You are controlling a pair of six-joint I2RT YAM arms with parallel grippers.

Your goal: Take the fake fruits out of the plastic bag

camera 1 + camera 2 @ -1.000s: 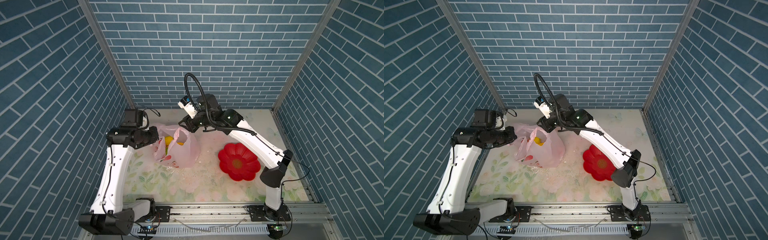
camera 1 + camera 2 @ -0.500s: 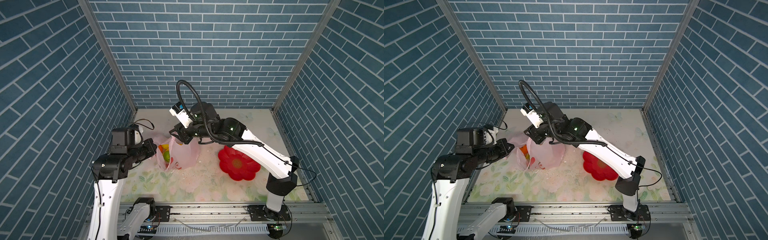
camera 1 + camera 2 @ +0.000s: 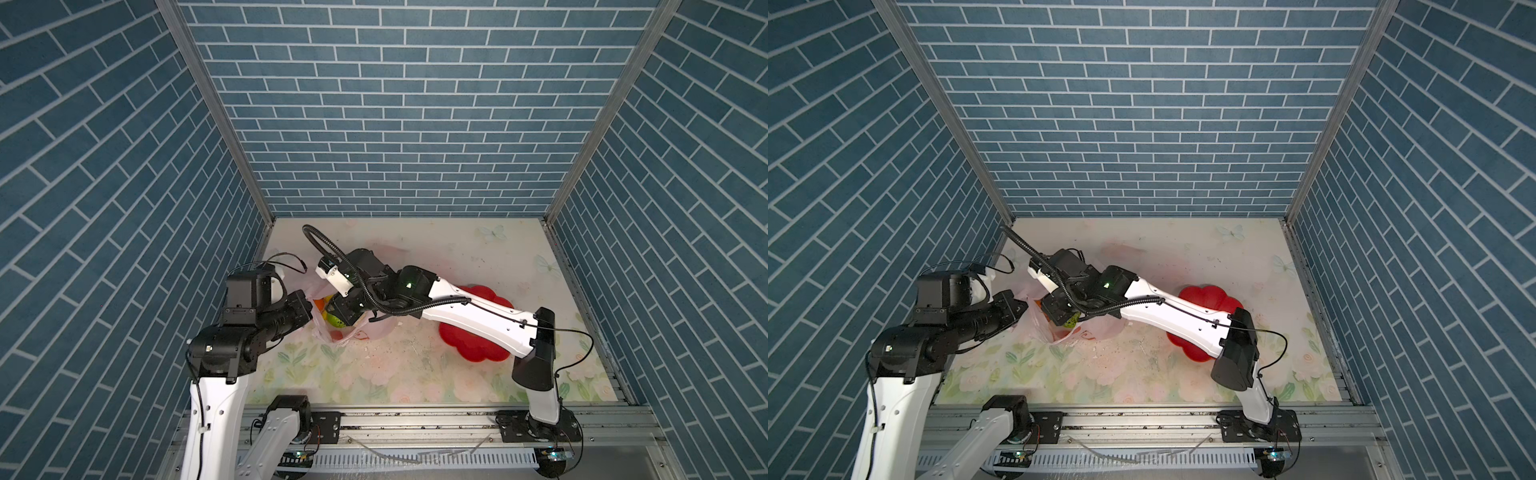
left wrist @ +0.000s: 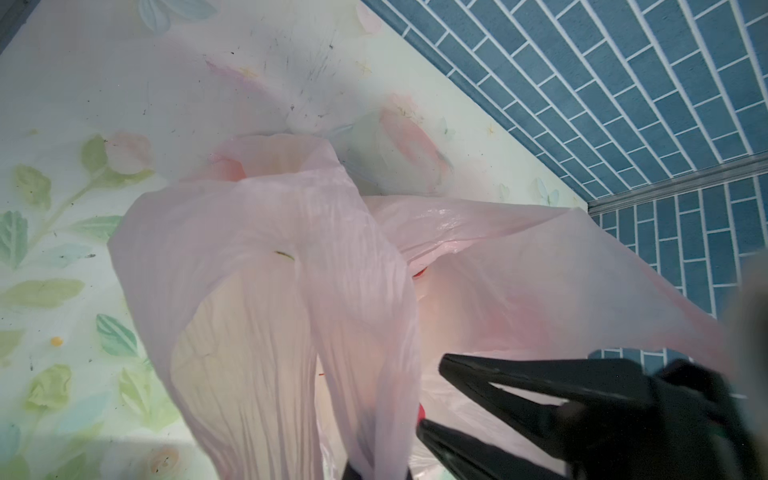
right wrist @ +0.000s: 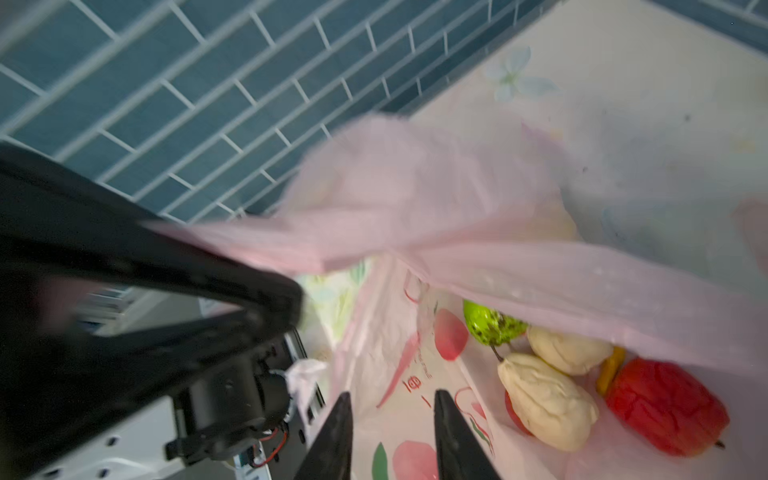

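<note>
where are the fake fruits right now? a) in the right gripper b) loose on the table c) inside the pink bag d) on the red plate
c: the right wrist view looks into the bag, where a green fruit, cream fruits and a red fruit lie inside it, and the right gripper has its jaws apart with nothing between them.

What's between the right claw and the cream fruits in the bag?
Only printed pink film of the plastic bag lies between the right claw and the cream fruits, in the right wrist view.
</note>
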